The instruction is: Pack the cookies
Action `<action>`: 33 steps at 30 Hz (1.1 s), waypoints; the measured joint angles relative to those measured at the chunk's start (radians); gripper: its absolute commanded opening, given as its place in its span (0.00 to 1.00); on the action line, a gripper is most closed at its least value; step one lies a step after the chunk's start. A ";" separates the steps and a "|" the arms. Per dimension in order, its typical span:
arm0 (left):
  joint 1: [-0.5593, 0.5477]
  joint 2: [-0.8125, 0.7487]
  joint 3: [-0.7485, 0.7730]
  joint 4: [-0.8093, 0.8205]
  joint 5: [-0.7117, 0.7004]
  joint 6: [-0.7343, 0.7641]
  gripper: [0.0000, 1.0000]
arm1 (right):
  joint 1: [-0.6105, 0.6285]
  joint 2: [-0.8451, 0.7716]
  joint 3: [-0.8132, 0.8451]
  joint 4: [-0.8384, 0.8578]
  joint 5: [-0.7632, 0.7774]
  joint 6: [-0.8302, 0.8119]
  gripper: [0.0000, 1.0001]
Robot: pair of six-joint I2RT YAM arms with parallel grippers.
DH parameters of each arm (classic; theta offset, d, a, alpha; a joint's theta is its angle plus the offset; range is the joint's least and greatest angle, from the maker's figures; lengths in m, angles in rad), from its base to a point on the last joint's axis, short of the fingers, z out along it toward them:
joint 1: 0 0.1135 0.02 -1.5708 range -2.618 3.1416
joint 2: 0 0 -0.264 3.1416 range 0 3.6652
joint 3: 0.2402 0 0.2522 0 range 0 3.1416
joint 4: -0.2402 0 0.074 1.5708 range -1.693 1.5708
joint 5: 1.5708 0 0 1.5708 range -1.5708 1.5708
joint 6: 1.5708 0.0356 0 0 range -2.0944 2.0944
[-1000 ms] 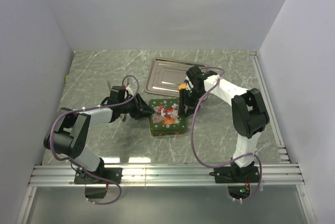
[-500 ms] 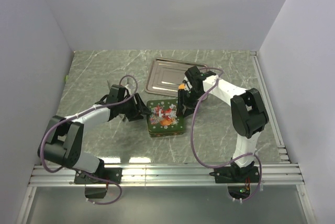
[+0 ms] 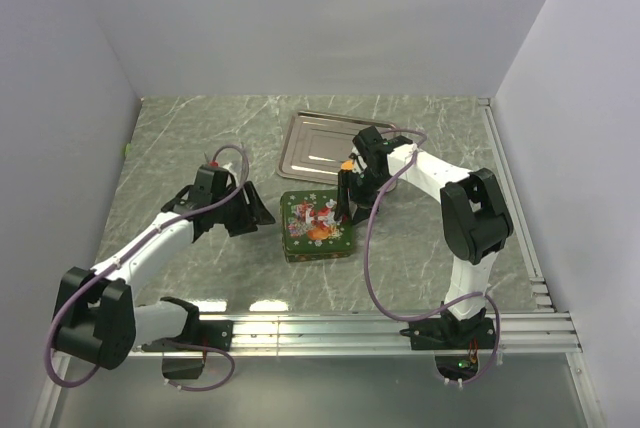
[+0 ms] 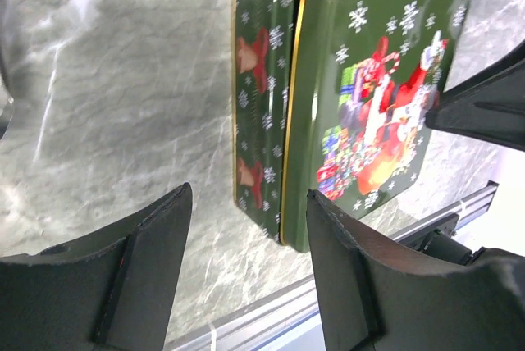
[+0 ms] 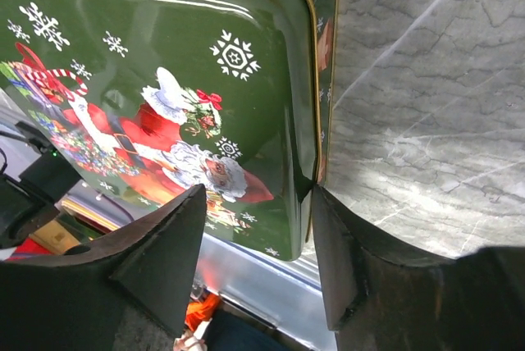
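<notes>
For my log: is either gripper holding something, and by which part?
Nothing is held: left gripper open beside the Christmas tin, right gripper open at its edge.

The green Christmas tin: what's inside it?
That cannot be seen. The green tin is closed, and its lid with the Santa picture covers the whole top. Only the lid and the decorated side wall show.

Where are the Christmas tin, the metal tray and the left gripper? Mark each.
Christmas tin (image 3: 318, 226), top view, middle of its lid.
Metal tray (image 3: 316, 142), top view, bare floor of the tray.
Left gripper (image 4: 246, 199), left wrist view, midway between fingertips.
</notes>
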 measured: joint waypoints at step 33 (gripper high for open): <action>0.000 0.086 0.101 0.004 0.015 0.003 0.40 | 0.031 0.000 0.057 0.011 -0.034 0.048 0.65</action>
